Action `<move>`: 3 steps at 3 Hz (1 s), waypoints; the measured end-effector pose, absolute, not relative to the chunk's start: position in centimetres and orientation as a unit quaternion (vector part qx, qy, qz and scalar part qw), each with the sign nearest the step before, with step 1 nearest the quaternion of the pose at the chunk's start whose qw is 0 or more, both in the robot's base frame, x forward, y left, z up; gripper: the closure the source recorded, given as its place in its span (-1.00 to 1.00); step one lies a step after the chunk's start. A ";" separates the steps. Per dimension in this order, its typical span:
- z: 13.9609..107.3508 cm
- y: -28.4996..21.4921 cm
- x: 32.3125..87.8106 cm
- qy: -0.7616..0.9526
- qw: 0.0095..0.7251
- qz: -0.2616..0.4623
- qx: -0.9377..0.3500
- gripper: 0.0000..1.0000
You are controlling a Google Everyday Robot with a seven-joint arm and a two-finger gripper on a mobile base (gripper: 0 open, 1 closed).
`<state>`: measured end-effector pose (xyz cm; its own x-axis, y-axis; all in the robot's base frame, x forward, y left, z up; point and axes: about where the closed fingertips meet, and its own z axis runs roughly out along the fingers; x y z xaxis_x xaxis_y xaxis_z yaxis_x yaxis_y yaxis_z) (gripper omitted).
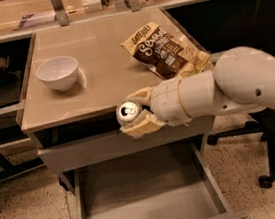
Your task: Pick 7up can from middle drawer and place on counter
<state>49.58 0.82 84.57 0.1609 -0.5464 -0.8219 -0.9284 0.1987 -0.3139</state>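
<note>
camera view: the tool [132, 116] is clamped on the 7up can [127, 111], gripping its sides with the silvery top facing the camera, right at the front edge of the counter [99, 86] and above the open middle drawer [150, 208]. the can looks level with that edge, so pushing forward without more lift could knock it loose and drop it into the drawer. the chip bag [167, 49] lies just behind the tool; setting down on it could tip the can.
</note>
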 end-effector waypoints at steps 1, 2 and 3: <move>85.4 1.0 49.7 0.613 0.473 0.199 -0.601 1.00; 86.9 0.8 50.1 0.607 0.482 0.191 -0.602 1.00; 93.9 -0.8 54.3 0.593 0.492 0.171 -0.615 1.00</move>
<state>54.25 -0.75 93.91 0.2390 -0.5609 -0.7926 -0.8966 0.1859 -0.4020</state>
